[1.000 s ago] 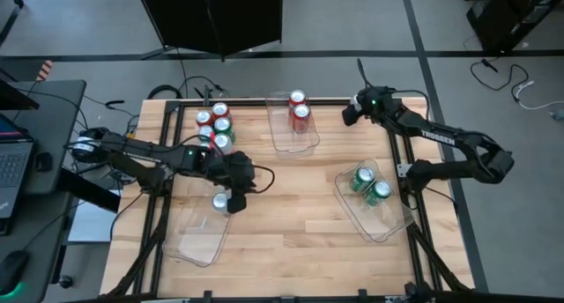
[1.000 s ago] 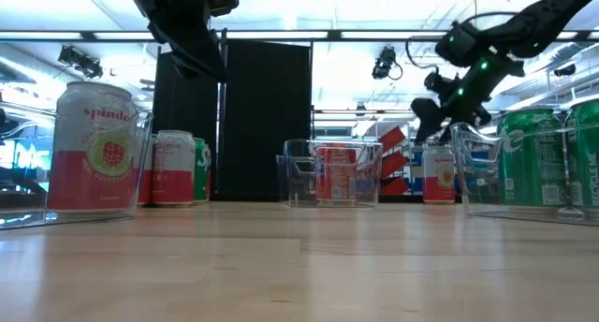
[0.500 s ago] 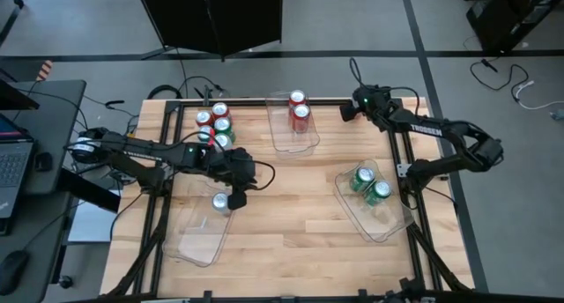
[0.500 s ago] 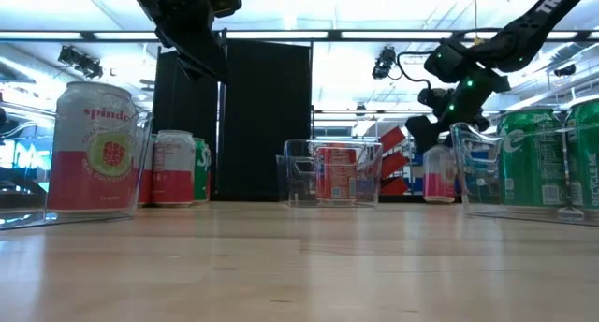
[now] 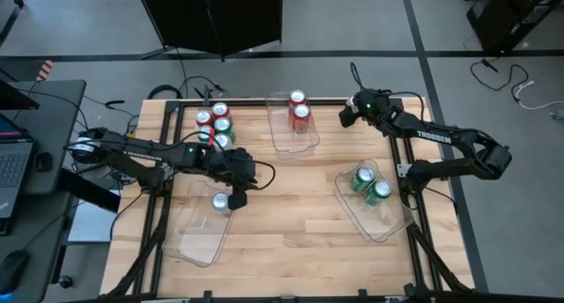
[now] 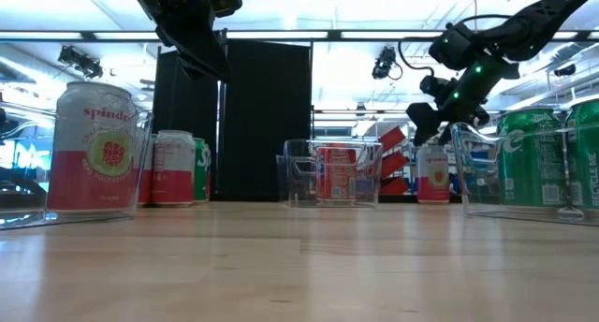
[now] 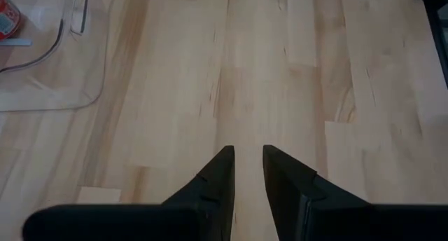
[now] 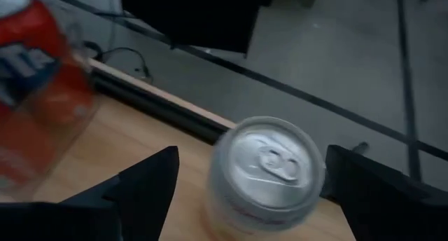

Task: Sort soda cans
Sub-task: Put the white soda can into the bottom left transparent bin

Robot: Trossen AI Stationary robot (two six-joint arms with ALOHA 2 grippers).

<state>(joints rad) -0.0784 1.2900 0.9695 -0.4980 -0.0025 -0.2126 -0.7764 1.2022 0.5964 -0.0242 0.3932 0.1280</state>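
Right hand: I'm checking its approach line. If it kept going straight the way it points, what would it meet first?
Most likely the silver-topped can. It sits right ahead of the open right hand, between the two fingers. Depth is unclear, so I can't tell how near it is.

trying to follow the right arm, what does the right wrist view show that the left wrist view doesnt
Only the right wrist view: a silver-topped can standing between its wide-open jaws, near the table's edge frame.

Only the left wrist view: a bare stretch of table with the left jaws nearly closed and holding nothing, and the rounded corner of the clear bin with the red cans.

Both: the light wooden table, and that clear bin off to one side.
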